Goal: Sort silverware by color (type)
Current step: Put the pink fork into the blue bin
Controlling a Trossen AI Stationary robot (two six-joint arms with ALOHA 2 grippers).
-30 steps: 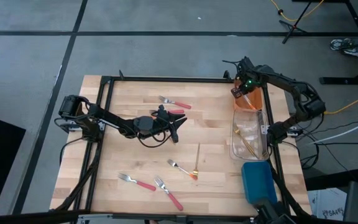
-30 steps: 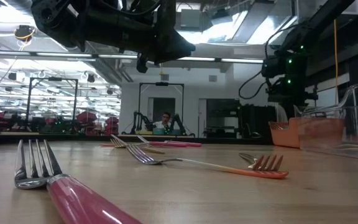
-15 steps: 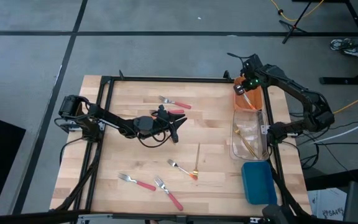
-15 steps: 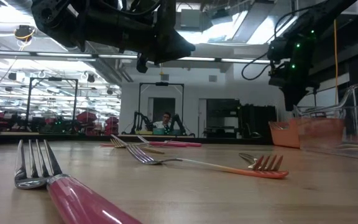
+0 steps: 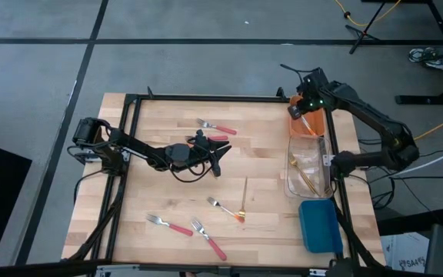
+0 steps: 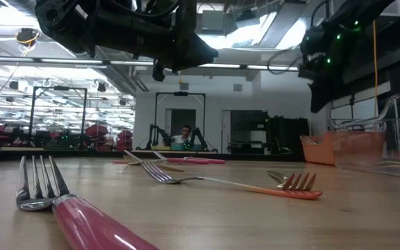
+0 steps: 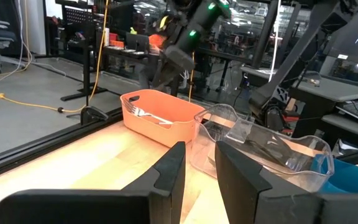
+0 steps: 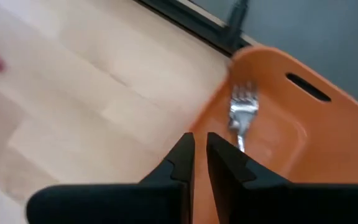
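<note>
My left gripper (image 5: 221, 158) hangs open over the middle of the table, holding nothing. My right gripper (image 5: 294, 111) hovers above the orange bin (image 5: 314, 132) at the far right, its fingers (image 8: 180, 155) open by only a narrow gap and empty. A fork (image 8: 242, 115) lies inside that bin. On the table lie a pink-handled fork (image 5: 216, 127) toward the far side, a gold utensil (image 5: 245, 194), an orange-handled fork (image 5: 226, 208), and two pink-handled forks (image 5: 169, 225) (image 5: 208, 238) near the front edge.
A clear bin (image 5: 308, 171) holding a gold utensil sits just nearer than the orange one, and a blue bin (image 5: 319, 227) nearer still, all along the right edge. A dark frame (image 5: 206, 98) rims the table. Bare wood lies between the scattered forks.
My right gripper has risen from just over the orange bin to higher above it, staying over the bin's far end, while its arm has swung outward to the right. The left arm and the silverware on the table have kept still.
</note>
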